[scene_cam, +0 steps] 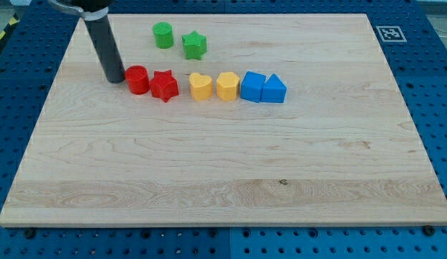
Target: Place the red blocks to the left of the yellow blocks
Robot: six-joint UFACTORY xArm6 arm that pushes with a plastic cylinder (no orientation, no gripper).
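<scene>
A red cylinder (137, 79) and a red star (164, 85) stand side by side in the upper left part of the wooden board (223, 180). To their right lie a yellow heart (201, 86) and a yellow hexagon-like block (227, 85). The reds are to the left of the yellows in one row. My tip (115, 78) is the lower end of a dark rod, resting just left of the red cylinder, close to or touching it.
A blue cube (253, 86) and a blue triangular block (274, 89) continue the row to the right. A green cylinder (163, 34) and a green star (194, 45) sit near the view's top. A marker tag (389, 33) is on the blue table.
</scene>
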